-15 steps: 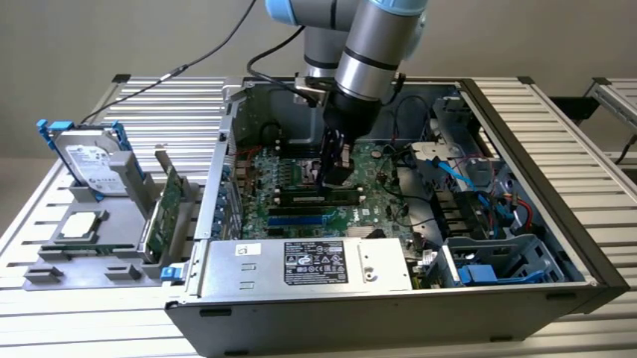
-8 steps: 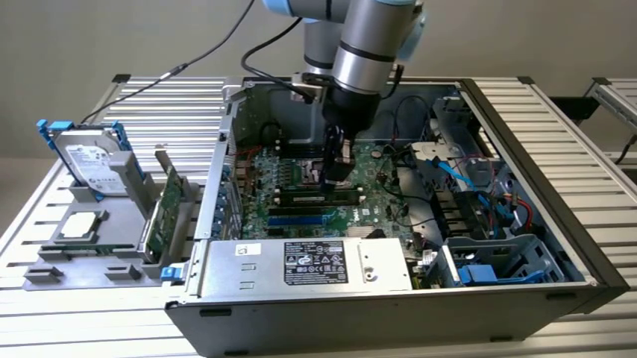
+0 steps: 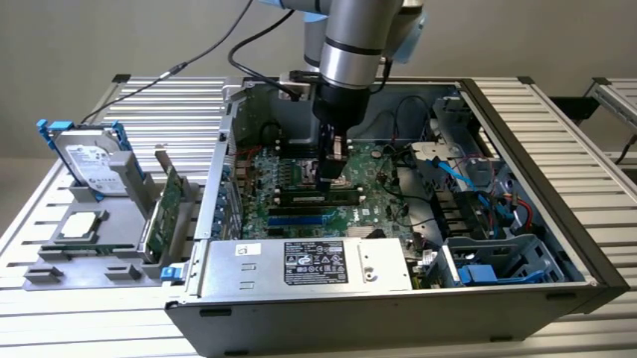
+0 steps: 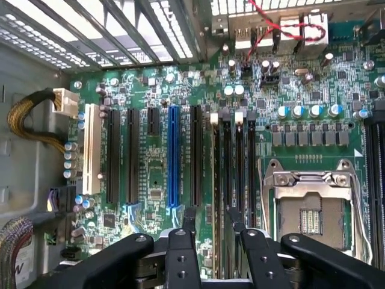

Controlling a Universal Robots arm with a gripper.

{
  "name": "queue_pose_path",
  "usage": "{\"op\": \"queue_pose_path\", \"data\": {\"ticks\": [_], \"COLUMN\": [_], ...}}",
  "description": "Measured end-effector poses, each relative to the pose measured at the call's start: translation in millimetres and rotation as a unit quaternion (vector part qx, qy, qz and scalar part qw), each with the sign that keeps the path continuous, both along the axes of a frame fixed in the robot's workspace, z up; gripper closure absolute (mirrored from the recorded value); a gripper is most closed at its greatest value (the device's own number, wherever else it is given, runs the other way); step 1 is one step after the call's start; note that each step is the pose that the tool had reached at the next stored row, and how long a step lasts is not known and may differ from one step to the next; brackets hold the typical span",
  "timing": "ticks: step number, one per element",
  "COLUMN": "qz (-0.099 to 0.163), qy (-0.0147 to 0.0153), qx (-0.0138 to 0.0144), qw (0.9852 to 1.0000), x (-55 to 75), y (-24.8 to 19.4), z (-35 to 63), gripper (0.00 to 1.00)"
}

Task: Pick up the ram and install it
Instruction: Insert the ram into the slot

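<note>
The ram (image 3: 316,198) lies in the black memory slots (image 4: 233,180) on the motherboard (image 4: 150,120), inside the open computer case (image 3: 557,149); in the wrist view it appears as a thin green strip (image 4: 215,198) standing in a slot, likely seated, though its latches are hard to read. The hand (image 3: 336,168) hangs directly over the ram, fingers (image 4: 180,253) partly open and holding nothing, tips to either side of the slot row. Beside the slots sits the empty CPU socket (image 4: 310,211) with its metal frame; on the other side, a blue expansion slot (image 4: 174,156) and a white one (image 4: 91,150). The power supply (image 3: 309,265) fills the case's near edge. At the exterior view's left, on the table (image 3: 60,328), a grey holder (image 3: 89,246) carries a hard drive (image 3: 89,160) with blue rails and a green expansion card (image 3: 164,209).
</note>
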State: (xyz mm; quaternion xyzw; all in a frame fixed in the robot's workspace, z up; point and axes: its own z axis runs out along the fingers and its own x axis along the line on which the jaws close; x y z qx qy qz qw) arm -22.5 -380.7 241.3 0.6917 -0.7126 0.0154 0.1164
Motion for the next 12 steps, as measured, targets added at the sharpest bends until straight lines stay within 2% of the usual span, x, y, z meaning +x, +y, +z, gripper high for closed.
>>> {"op": "queue_pose_path", "data": {"ticks": [1, 4, 6, 7, 8, 10, 12], "qz": [0.0, 0.0, 0.0, 0.0, 0.0, 0.001, 0.002], "qy": [-0.0021, -0.0045, -0.0062, -0.0071, -0.0078, -0.0095, -0.0157], "qx": [0.0, 0.0, -0.0001, -0.0001, -0.0001, 0.0001, -0.0001], "qw": [1.0, 1.0, 1.0, 1.0, 1.0, 1.0, 0.9999], "x": [-0.5, -0.5, -0.6, -0.5, -0.5, -0.6, -0.6], "y": [0.0, 0.0, 0.0, 0.0, 0.0, 0.0, 0.0], "z": [1.0, 9.2, 14.8, 16.1, 16.6, 16.6, 16.8], "gripper": [0.66, 0.68, 0.81, 0.81, 0.87, 0.89, 0.89]}}
